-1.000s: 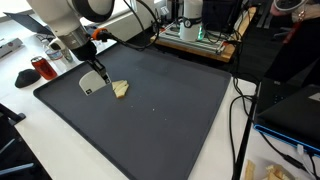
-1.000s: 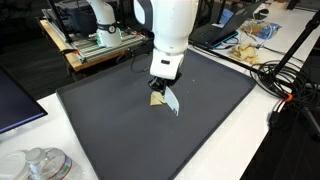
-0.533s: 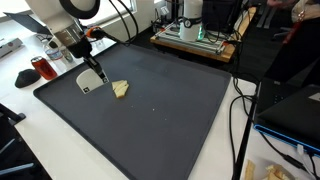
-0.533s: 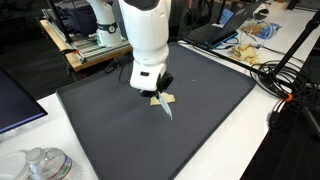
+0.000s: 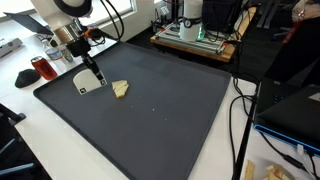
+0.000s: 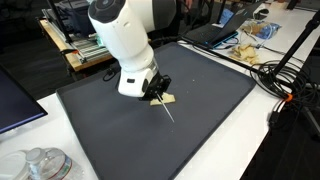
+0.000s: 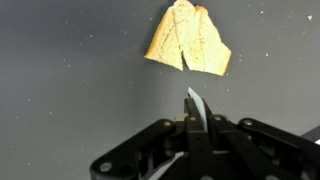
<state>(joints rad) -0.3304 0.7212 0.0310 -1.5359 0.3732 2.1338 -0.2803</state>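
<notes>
1. Exterior view, from the far desk edge. Your jaws are pinching a pale card point(image 5: 88, 84), which shows its broad face here. It hangs low over the dark mat point(image 5: 160, 110), well in from the mat's corners. The tan scrap point(image 5: 120, 89) lies flat on the mat just beside the card, with a narrow strip of mat between them. A red can point(image 5: 40, 68) stands on the white desk point(image 5: 35, 135) off the mat.
2. Exterior view, from the opposite side. The pale card point(image 6: 166, 110) shows as a thin sliver slanting down from the jaws. The tan scrap point(image 6: 167, 98) sits right by the jaws and is partly hidden, so you cannot tell here whether they touch. The mat point(image 6: 110, 130) rests on the desk point(image 6: 240, 140).
3. Wrist view. The jaws enter from the bottom, pressed together on the pale card point(image 7: 193, 104), which is seen edge-on. The tan scrap point(image 7: 188, 40) lies beyond the card's tip, apart from it, on bare mat point(image 7: 60, 80).
</notes>
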